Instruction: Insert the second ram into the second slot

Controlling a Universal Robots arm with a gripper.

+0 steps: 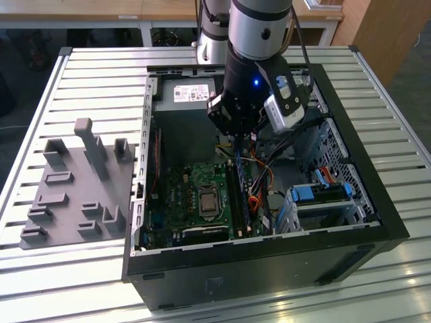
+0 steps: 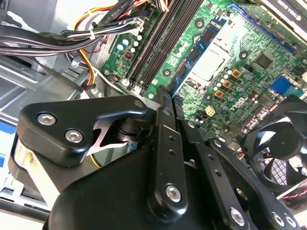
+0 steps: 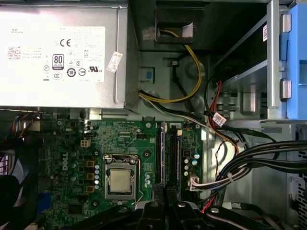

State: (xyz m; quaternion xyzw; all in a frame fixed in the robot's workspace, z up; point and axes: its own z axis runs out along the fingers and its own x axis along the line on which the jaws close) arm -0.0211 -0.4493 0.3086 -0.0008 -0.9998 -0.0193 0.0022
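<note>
Second ram [image 1: 238,195] on edge, lengthwise along memory slots [image 3: 178,153], hand [image 1: 236,145] over one end

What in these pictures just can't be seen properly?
- Exterior view: the ram covers part of the memory slots.
- First wrist view: the pincer hides part of the slots' length.
- Second wrist view: the fan is cut off by the picture's edge, and the pincer's body hides the board below it.

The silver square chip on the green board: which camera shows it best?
The first wrist view: it faces the silver chip squarely, with nothing covering it. The second wrist view shows it at a slant. The exterior view shows it from above, down inside the computer case.
</note>
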